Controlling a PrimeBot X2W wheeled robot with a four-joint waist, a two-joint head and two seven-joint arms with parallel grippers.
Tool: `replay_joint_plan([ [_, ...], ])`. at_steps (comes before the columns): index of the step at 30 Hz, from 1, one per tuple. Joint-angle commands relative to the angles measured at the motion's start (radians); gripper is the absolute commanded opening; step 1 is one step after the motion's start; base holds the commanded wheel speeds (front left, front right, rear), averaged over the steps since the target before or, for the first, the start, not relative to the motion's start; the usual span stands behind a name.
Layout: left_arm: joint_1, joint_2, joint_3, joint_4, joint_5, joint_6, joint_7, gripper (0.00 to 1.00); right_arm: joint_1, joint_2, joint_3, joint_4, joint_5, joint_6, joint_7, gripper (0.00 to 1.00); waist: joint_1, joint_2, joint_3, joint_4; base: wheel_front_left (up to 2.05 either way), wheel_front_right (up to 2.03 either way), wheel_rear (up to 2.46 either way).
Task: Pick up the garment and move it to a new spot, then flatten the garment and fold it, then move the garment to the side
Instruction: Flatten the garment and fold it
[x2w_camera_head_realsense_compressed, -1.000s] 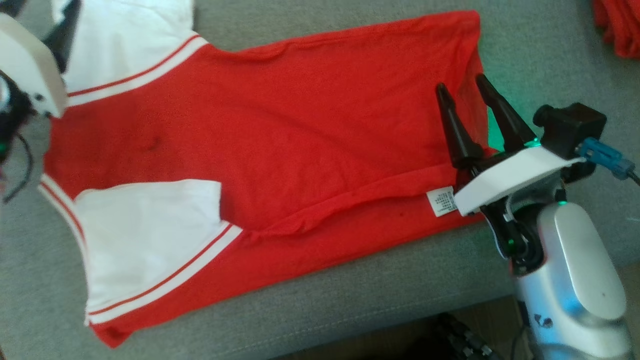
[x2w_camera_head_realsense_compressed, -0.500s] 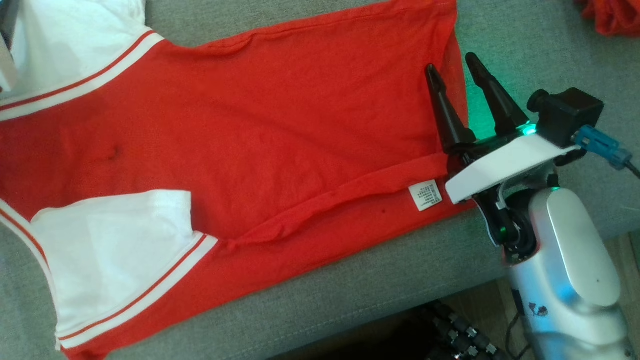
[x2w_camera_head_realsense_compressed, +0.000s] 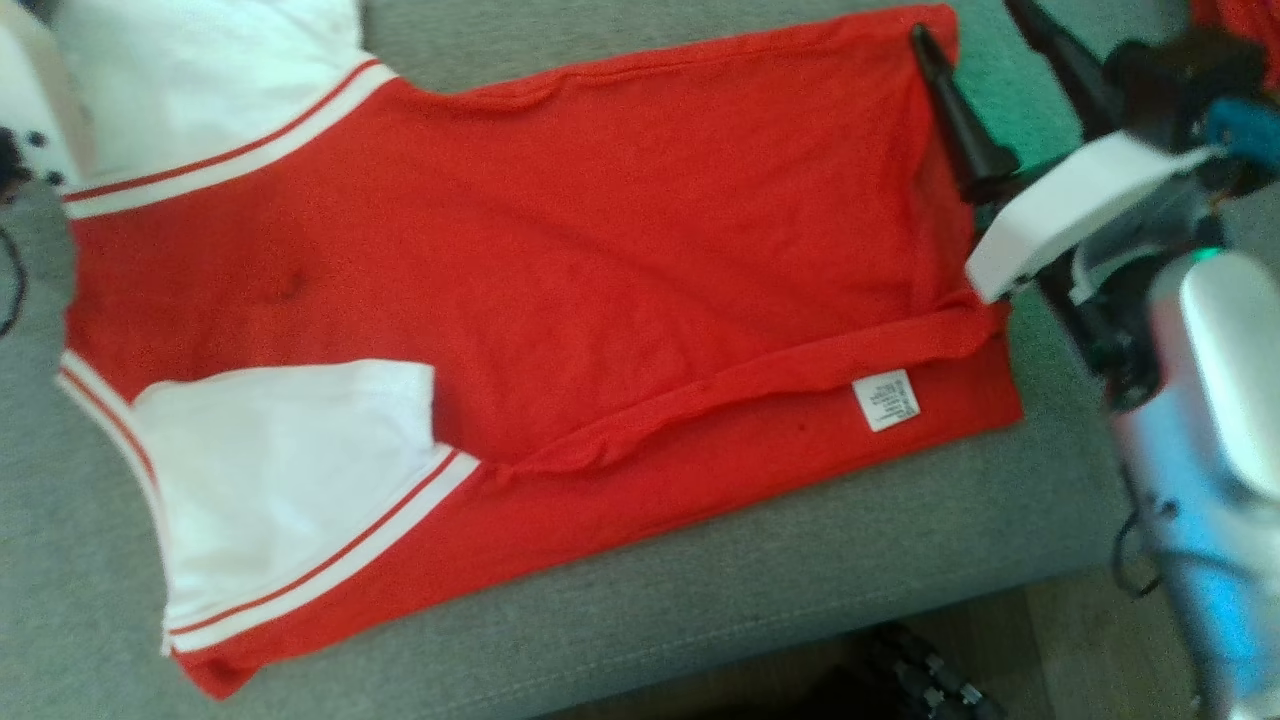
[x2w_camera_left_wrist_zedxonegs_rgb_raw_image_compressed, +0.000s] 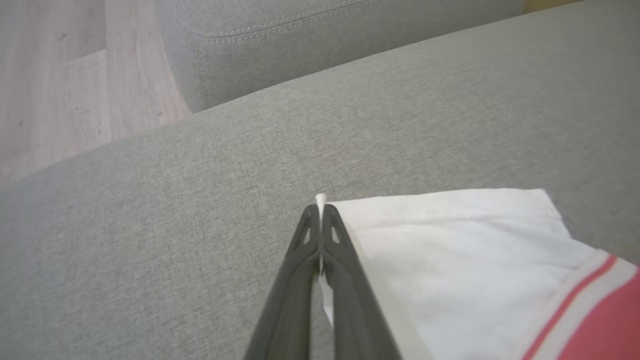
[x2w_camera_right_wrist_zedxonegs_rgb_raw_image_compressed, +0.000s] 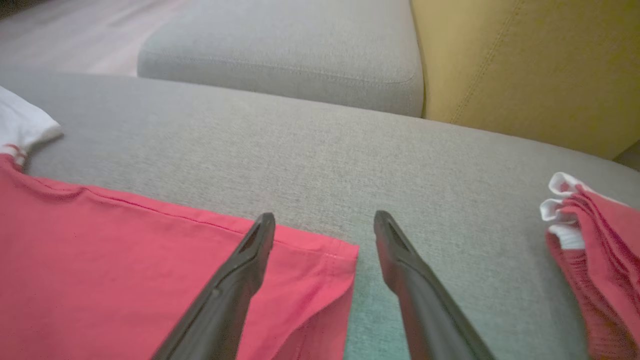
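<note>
- The garment, red with white sleeves, lies spread flat on the grey cushion, close to its front edge, with the hem toward the right end.
- My left gripper has its fingers fully closed, pinching the corner of a white sleeve.
- My right gripper has its fingers wide apart and holds nothing. They straddle the hem corner nearest the cushion's back edge, one over red cloth, one over bare cushion.
</note>
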Motion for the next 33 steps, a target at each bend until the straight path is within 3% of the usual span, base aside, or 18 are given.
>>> replay_joint_plan([
  [1,-0.039,0.031,0.022,-0.045,-0.007,-0.009,-0.009,0.0,-0.024,-0.035,0.02,-0.007,-0.012,0.007,0.033,1.0,-0.0001,0.0,-0.017,0.027,0.0,0.0,0.0],
  [10,-0.033,-0.005,-0.038,-0.109,-0.044,-0.027,-0.038,0.0,-0.142,-0.174,0.109,0.152,0.018,0.007,0.216,1.0,-0.0001,0.0,-0.044,0.11,0.0,0.0,0.0],
  [20,-0.013,-0.023,-0.059,-0.136,-0.066,-0.03,-0.075,0.0,-0.208,-0.237,0.206,0.257,0.069,0.007,0.308,1.0,-0.0001,0.0,-0.041,0.151,0.0,0.0,0.0],
  [21,-0.013,-0.025,-0.059,-0.136,-0.068,-0.03,-0.079,0.0,-0.213,-0.241,0.214,0.264,0.073,0.007,0.313,0.96,-0.0001,0.0,-0.041,0.153,0.0,0.0,0.0],
  [24,-0.012,-0.029,-0.059,-0.134,-0.071,-0.029,-0.089,0.0,-0.226,-0.251,0.236,0.284,0.086,0.007,0.327,0.59,-0.0001,0.0,-0.041,0.159,0.0,0.0,0.0],
  [30,-0.009,-0.035,-0.062,-0.133,-0.079,-0.028,-0.105,0.0,-0.246,-0.27,0.283,0.331,0.111,0.007,0.362,0.35,-0.0001,0.0,-0.042,0.171,0.0,0.0,0.0],
  [33,-0.007,-0.037,-0.062,-0.135,-0.081,-0.027,-0.114,0.0,-0.256,-0.272,0.285,0.35,0.118,0.007,0.35,0.0,-0.0001,0.0,-0.046,0.175,0.0,0.0,0.0],
])
